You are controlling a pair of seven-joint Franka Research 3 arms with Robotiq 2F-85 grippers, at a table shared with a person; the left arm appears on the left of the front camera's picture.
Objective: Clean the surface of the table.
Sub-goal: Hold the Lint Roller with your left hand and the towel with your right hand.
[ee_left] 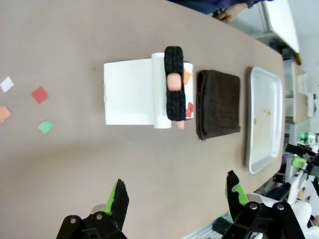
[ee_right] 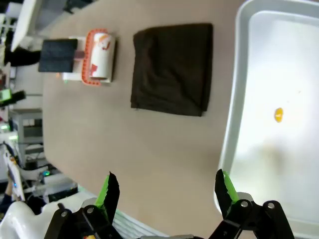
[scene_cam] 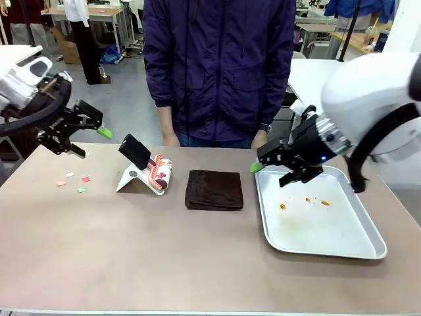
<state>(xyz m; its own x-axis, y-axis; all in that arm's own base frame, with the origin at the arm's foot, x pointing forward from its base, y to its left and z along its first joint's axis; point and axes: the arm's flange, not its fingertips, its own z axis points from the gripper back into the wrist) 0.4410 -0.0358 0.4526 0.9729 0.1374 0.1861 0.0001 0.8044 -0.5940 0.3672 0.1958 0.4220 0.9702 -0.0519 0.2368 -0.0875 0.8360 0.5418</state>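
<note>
counter (scene_cam: 197,263): brownish-tan, spans the front view; a person (scene_cam: 217,66) stands at its 12 o'clock edge
left claw (scene_cam: 92,143): spread, holding nothing, above the counter's 10 o'clock corner
right claw (scene_cam: 272,174): spread, empty, over the tray's 10 o'clock corner
cloth (scene_cam: 214,189): dark brown, folded, flat at mid-counter
tray (scene_cam: 368,253): silver, at the cloth's 3 o'clock, orange specks (scene_cam: 283,206) inside
white stand (scene_cam: 131,179): at the cloth's 9 o'clock
paper scraps (scene_cam: 82,179): at the stand's 9 o'clock
</note>
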